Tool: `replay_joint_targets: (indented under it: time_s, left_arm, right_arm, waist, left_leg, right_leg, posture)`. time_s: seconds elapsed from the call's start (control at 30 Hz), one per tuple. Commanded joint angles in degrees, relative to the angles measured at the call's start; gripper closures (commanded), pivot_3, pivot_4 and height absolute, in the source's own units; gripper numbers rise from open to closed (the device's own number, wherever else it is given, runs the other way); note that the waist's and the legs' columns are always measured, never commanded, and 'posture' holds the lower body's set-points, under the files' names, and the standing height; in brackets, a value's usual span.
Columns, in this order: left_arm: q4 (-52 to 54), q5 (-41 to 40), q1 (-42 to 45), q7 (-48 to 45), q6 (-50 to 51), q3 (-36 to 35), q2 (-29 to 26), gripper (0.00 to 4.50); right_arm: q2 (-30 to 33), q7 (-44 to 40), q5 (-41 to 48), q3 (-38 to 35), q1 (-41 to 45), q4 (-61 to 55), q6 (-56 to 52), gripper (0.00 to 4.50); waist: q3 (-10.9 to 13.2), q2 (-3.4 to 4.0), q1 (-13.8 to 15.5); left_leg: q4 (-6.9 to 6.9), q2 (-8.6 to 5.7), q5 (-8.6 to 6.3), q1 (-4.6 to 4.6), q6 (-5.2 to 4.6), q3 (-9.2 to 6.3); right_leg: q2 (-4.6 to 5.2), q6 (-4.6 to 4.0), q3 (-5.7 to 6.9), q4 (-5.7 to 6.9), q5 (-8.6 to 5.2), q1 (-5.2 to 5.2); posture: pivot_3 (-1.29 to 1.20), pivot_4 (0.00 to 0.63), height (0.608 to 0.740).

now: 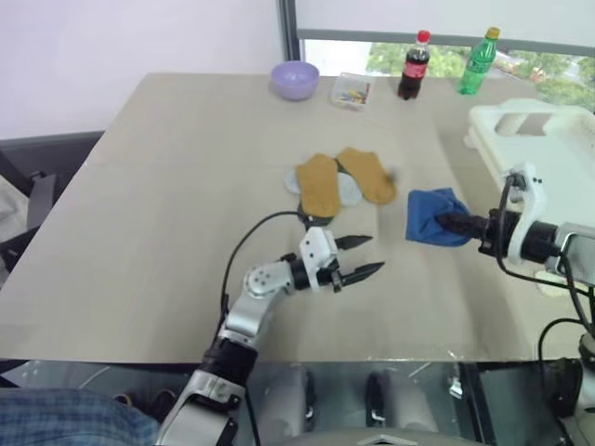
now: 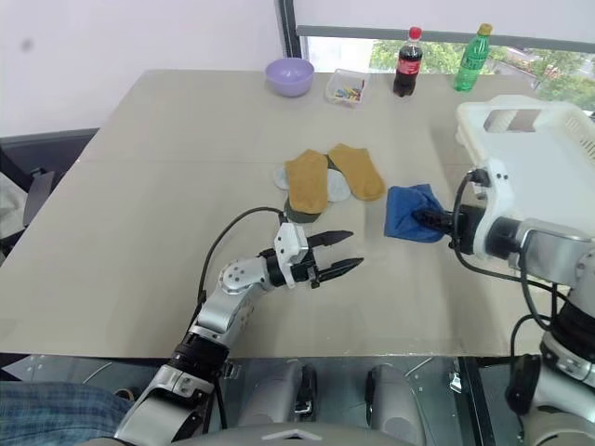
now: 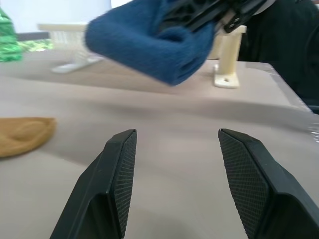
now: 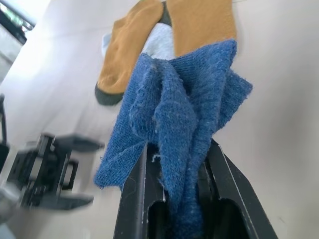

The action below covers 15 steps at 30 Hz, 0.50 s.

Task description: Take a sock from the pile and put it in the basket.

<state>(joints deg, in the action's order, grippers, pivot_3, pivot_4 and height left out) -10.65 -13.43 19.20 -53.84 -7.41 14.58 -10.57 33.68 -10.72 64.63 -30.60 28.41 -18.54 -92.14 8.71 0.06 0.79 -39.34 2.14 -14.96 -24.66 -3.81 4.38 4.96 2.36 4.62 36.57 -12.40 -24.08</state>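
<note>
Blue knit sock [image 4: 174, 129] — bunched, fuzzy — pinched in right tool [image 4: 177, 164].

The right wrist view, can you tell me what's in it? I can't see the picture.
The right end effector is shut on a royal blue sock, which bunches up between its two black fingers. Past it on the beige table lie two mustard-yellow socks over a pale one, and the left end effector shows at one side.
</note>
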Motion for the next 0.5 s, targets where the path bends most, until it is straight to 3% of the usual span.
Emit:
replay_joint_targets:
  time_s: [0.03, 0.23, 0.5]
  left_arm:
    - [-0.9, 0.3, 2.4, 1.8, -2.6, -1.1, 1.7, 1.69]
    - [-0.1, -0.2, 5.1, 3.3, -1.7, -1.7, 4.1, 1.69]
    - [1.7, 0.8, 5.1, 4.4, -1.1, -0.5, 4.8, 1.69]
  right_arm:
    - [7.7, -2.3, 5.1, 1.5, 1.7, 2.0, -0.4, 4.48]
    - [17.9, -4.2, 0.3, -2.3, 9.6, 18.3, 1.6, 4.48]
    - [18.1, 7.5, -8.1, -17.4, 22.5, 48.6, 10.0, 4.48]
  waist:
    - [0.0, -0.02, 0.1]
    - [0.0, -0.03, 0.1]
    - [0.0, -0.03, 0.1]
  left_leg:
    - [0.0, 0.01, 0.0, 0.0, 0.0, -0.01]
    - [-0.05, 0.01, 0.0, 0.0, -0.01, 0.05]
    - [0.0, 0.01, 0.0, -0.02, -0.01, 0.13]
  right_leg:
    - [-0.01, 0.0, 0.02, 0.01, 0.0, 0.0]
    - [-0.02, 0.0, -0.03, -0.02, 0.0, 0.0]
    - [-0.08, 0.0, -0.07, -0.06, 0.0, -0.02]
  posture:
    - [0.0, 0.15, 0.733]
    - [0.0, 0.15, 0.733]
    - [0.0, 0.15, 0.733]
